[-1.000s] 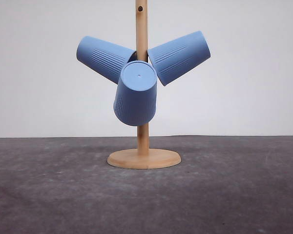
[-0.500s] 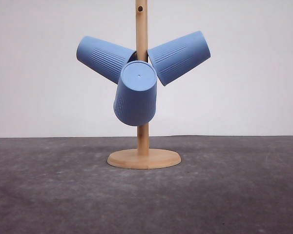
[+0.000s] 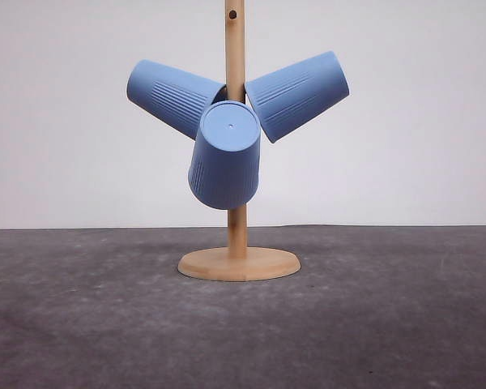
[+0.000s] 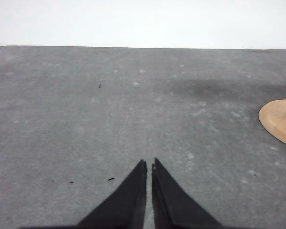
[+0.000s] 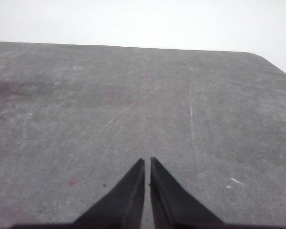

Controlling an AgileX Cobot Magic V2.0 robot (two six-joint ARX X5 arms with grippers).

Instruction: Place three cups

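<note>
Hanging on the wooden stand (image 3: 236, 235), all three cups (image 3: 225, 156) sit inverted around its post, so we judge placement done. Our left gripper (image 4: 148, 164) and right gripper (image 5: 147, 162) are closed, empty, over the table (image 3: 389, 316).

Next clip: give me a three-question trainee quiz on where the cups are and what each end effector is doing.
1. How many cups hang on the wooden stand?
2. True or false: the left end effector is shut on a cup.
3. Which way does the middle cup's flat base face: A) toward the camera, B) away from it?

Key:
1. Three.
2. False; its jaws are shut on nothing, like the right end effector.
3. A.
</note>
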